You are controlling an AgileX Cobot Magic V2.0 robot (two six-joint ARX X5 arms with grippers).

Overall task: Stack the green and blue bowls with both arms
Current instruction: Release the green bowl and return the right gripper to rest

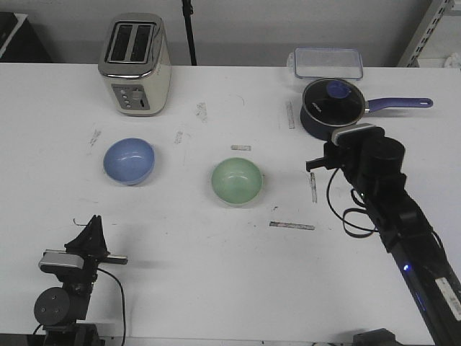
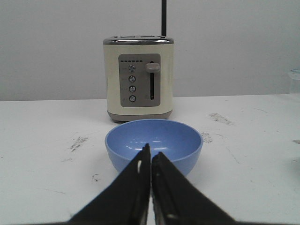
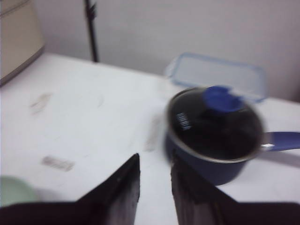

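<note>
Bowls are set apart on the white table (image 1: 216,288): the light blue round bowl (image 1: 129,161) beyond the left gripper (image 1: 92,225), whose fingers are pressed together, the pale green bowl (image 1: 237,180) mid-table. The right gripper (image 3: 154,176) is held slightly parted near the dark lidded saucepan (image 1: 330,105).

Toaster (image 1: 135,63), lidded saucepan (image 1: 332,107), clear container (image 1: 326,62)

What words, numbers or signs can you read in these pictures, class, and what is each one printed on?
None can be read for certain.
Toaster: small marks sit above and beside its four round buttons, too small to read.
Saucepan: a short white print shows on its glass lid, too blurred to read.
Blue bowl, green bowl and clear plastic box: no writing shows.
</note>
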